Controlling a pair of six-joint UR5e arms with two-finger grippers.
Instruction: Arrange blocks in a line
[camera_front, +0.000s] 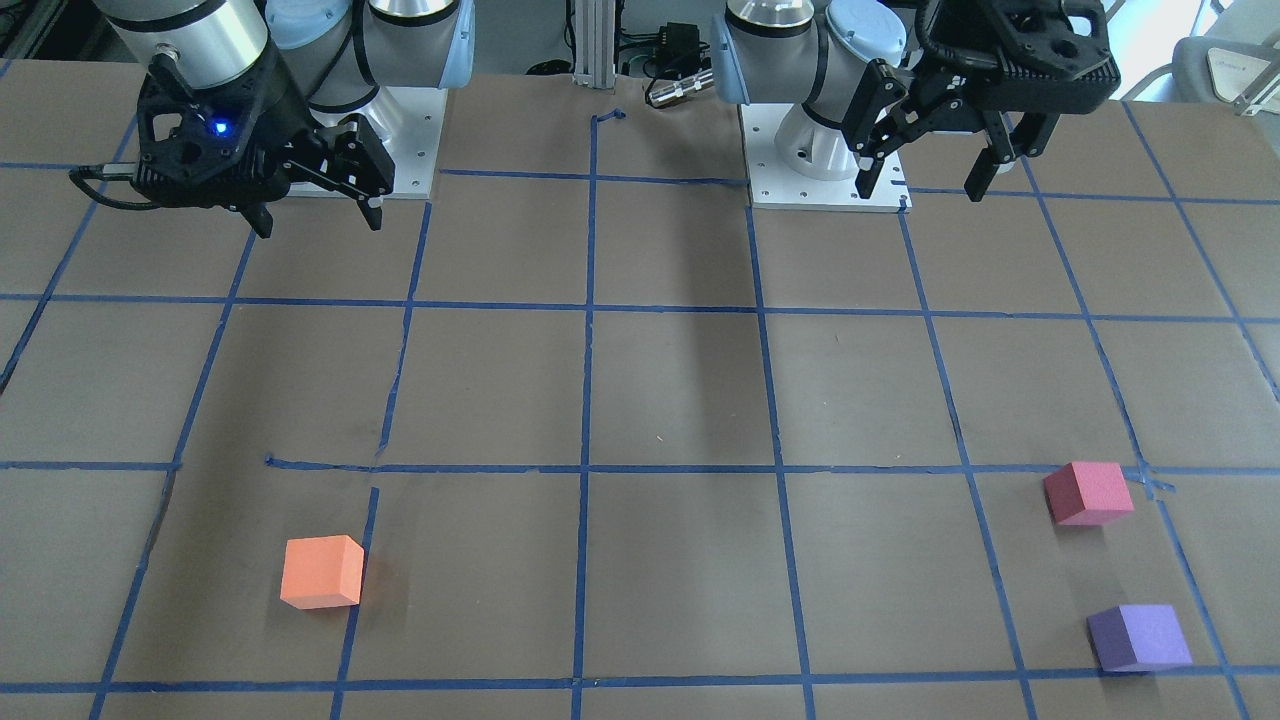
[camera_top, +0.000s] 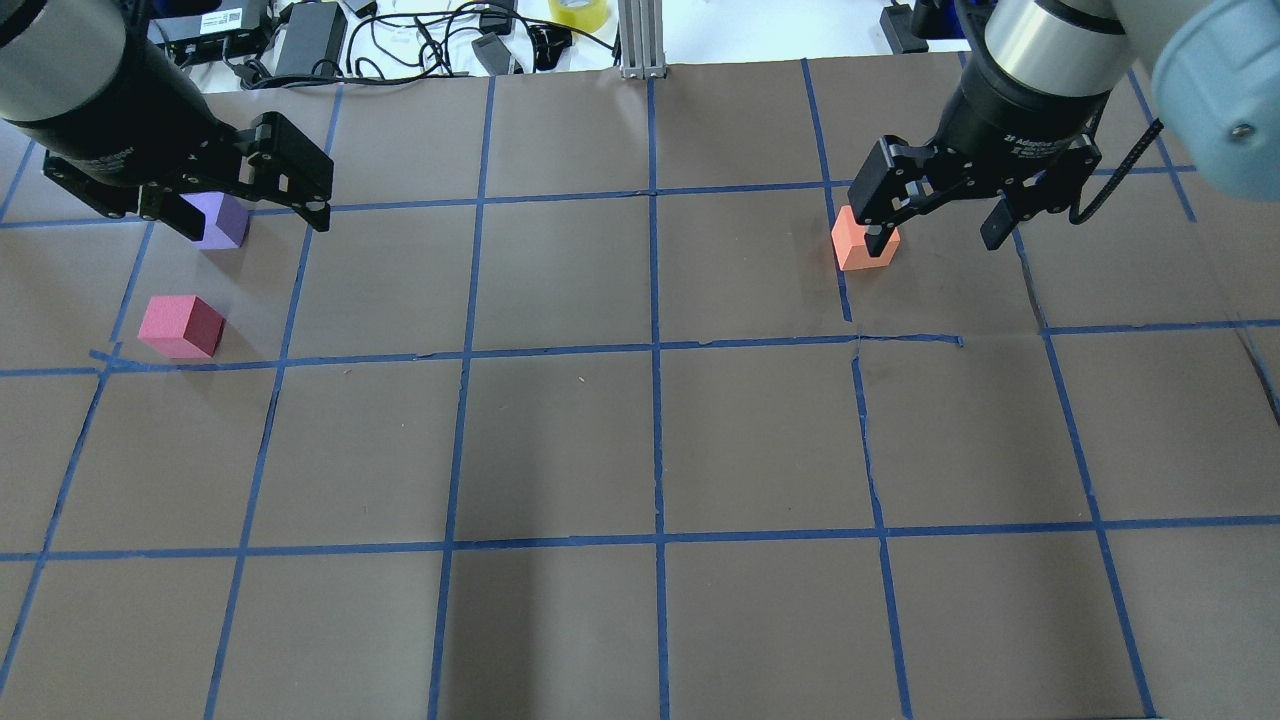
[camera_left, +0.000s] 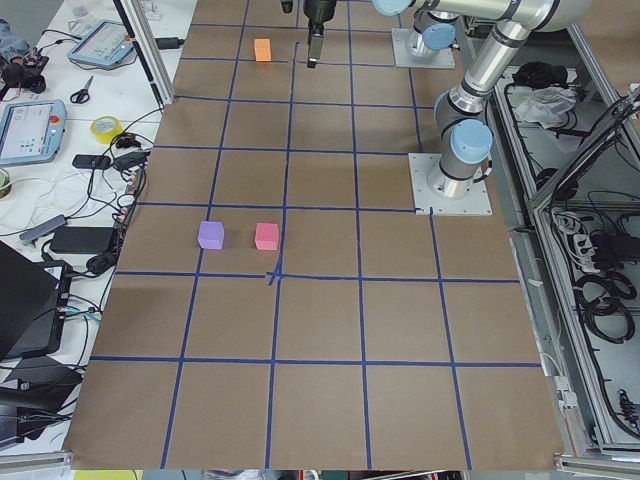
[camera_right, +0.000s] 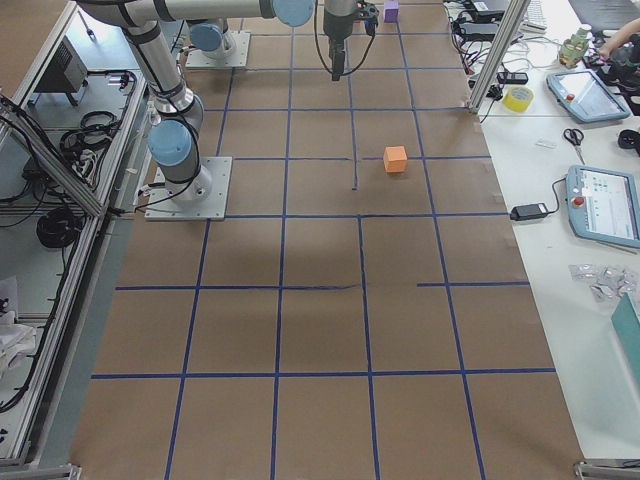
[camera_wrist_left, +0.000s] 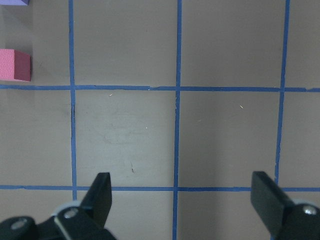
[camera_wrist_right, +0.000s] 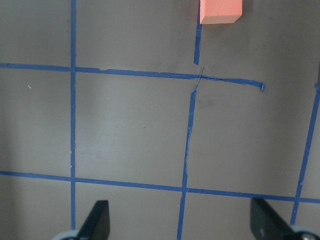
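Small matte purple cube (camera_front: 1139, 637) sits near red cube (camera_front: 1088, 493). Orange cube (camera_front: 322, 572) lies far from red. Left hand (camera_front: 925, 182) and right hand (camera_front: 318, 220) are spread wide, empty.

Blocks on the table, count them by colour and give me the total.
Orange block: 1
Pinkish-red block: 1
Purple block: 1
Total: 3

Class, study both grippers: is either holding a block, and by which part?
Nothing is held. The left gripper and right gripper are both open and empty; the orange block, pinkish-red block and purple block lie untouched.
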